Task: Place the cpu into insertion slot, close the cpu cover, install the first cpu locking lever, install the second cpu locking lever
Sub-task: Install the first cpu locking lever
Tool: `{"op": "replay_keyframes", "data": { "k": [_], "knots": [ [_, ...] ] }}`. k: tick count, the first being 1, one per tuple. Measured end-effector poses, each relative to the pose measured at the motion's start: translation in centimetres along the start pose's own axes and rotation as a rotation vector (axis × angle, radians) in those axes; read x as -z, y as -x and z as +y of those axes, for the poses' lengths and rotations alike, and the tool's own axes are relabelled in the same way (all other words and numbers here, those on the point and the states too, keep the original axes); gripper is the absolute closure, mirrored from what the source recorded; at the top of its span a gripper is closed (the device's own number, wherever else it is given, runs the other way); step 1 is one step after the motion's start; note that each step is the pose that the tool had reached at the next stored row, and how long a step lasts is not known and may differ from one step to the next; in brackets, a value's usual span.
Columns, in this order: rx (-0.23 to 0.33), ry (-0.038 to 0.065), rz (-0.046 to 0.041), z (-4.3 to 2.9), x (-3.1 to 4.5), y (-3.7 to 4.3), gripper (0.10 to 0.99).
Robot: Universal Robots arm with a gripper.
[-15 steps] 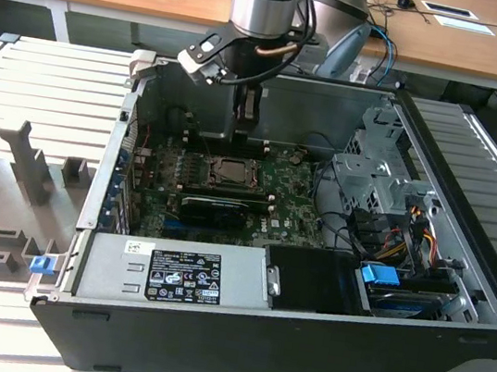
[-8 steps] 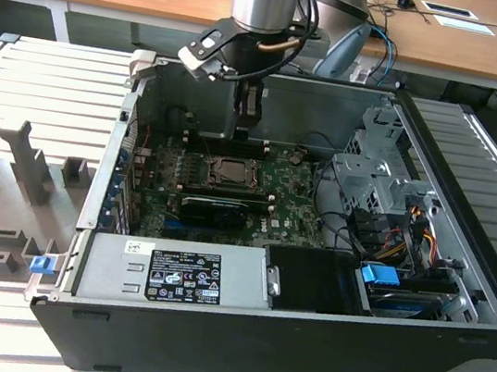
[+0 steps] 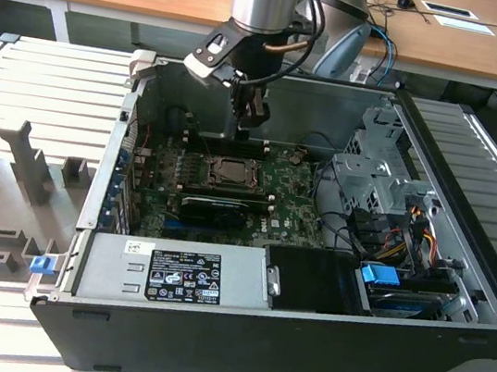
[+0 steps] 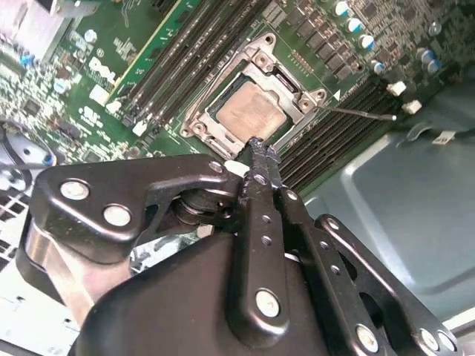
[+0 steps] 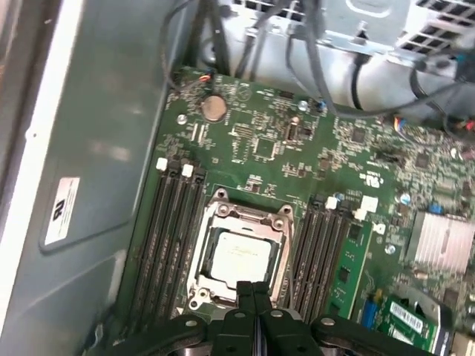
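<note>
The cpu (image 5: pixel 237 256) (image 4: pixel 249 111), a pale silver-beige square, lies flat in the insertion slot (image 3: pixel 229 172) on the green board. The silvery cpu cover (image 5: pixel 249 216) (image 4: pixel 217 93) lies down around it, with the chip showing through its window. A thin metal lever rod (image 4: pixel 360 113) sticks out beside the socket. My gripper (image 3: pixel 247 122) (image 4: pixel 260 146) (image 5: pixel 253 288) hangs just above the socket's edge. Its two black fingers are pressed together, shut, with nothing between them.
Long black memory slots (image 5: pixel 167 222) flank the socket on both sides. A green memory module stands in front of it. The open case holds a power supply (image 3: pixel 175 273), drive cages and cable bundles (image 3: pixel 384 216); its metal walls (image 3: pixel 335 105) close in around the board.
</note>
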State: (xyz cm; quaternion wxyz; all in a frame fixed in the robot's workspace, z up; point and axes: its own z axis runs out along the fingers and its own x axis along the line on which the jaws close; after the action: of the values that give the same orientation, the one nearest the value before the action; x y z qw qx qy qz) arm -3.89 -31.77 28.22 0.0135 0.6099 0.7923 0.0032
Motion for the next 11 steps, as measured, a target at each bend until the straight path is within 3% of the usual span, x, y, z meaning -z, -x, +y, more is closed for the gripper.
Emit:
{"op": "replay_keyframes", "data": {
  "k": [11],
  "knots": [
    [0.217, 0.004, 0.0047, 0.0, 0.0, 0.0, 0.98]
  ]
}}
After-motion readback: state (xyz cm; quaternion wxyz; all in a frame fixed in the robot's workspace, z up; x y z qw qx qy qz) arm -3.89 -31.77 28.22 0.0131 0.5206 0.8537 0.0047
